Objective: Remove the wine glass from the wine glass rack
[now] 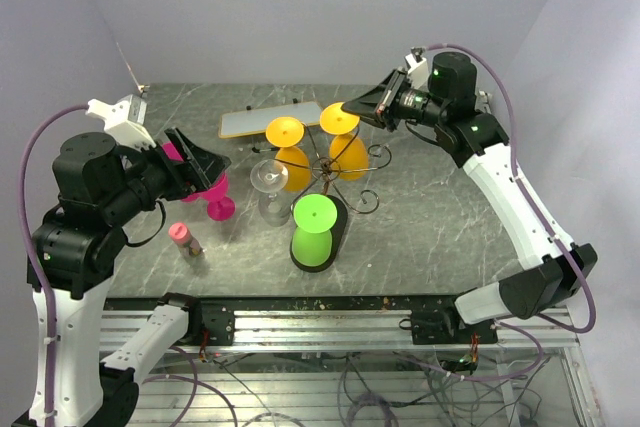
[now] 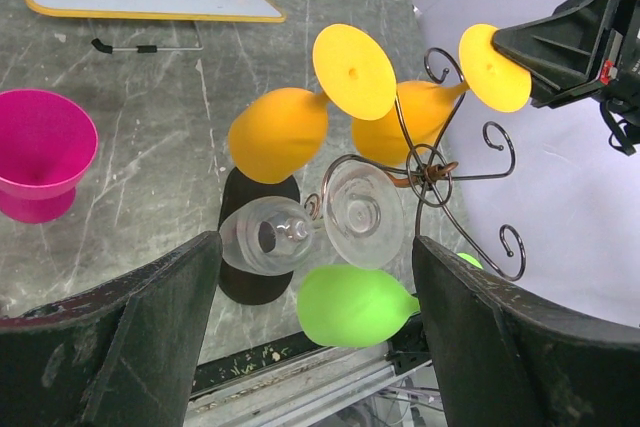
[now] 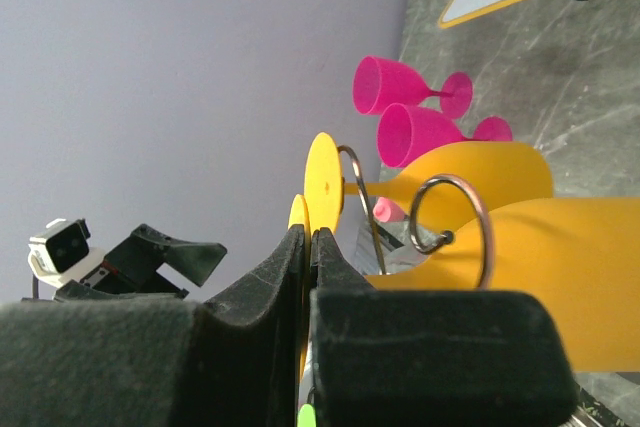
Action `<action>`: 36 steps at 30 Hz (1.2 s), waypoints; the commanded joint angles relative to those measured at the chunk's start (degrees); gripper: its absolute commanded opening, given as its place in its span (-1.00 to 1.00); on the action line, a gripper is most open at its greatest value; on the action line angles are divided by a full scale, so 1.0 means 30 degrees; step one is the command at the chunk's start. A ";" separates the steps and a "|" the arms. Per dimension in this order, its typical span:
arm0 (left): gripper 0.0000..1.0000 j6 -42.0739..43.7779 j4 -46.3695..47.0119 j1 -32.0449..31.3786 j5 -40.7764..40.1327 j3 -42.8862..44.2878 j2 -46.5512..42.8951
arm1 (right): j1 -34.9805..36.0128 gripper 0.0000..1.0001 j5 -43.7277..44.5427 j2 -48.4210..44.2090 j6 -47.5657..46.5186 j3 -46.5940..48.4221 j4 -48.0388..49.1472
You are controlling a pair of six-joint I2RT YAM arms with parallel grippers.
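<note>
The wine glass rack [image 1: 326,169], a dark wire stand on a black oval base, holds several upside-down glasses: two orange, one clear [image 1: 270,187] and one green [image 1: 314,231]. My right gripper [image 1: 352,113] is shut on the round foot of the right orange wine glass [image 1: 347,152], which still hangs on the rack. In the right wrist view the fingers [image 3: 308,237] pinch that yellow-orange foot [image 3: 299,209] edge-on. My left gripper [image 1: 200,169] is open and empty, left of the rack; its view looks between its fingers [image 2: 310,347] at the green glass [image 2: 355,305] and the rack [image 2: 430,172].
Two pink glasses [image 1: 213,192] stand on the table beside my left gripper. A small pink-capped bottle [image 1: 184,238] stands near the front left. A yellow-framed whiteboard [image 1: 270,119] with a thin wire stand leg lies behind the rack.
</note>
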 commanded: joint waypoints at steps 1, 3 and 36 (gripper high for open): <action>0.75 -0.0291 0.0982 0.0079 0.0872 0.0381 0.0108 | 0.0724 -1.00 -0.0236 0.0447 0.0279 0.1127 0.0157; 0.75 -0.0410 0.1176 0.0079 0.1063 0.0338 0.0126 | 0.0775 -1.00 -0.0108 0.0596 0.0378 0.1083 0.0453; 0.78 -0.2998 0.7160 0.0079 0.0393 -0.2979 -0.0097 | -0.0965 -1.00 0.2874 0.3122 0.3786 0.4022 0.8212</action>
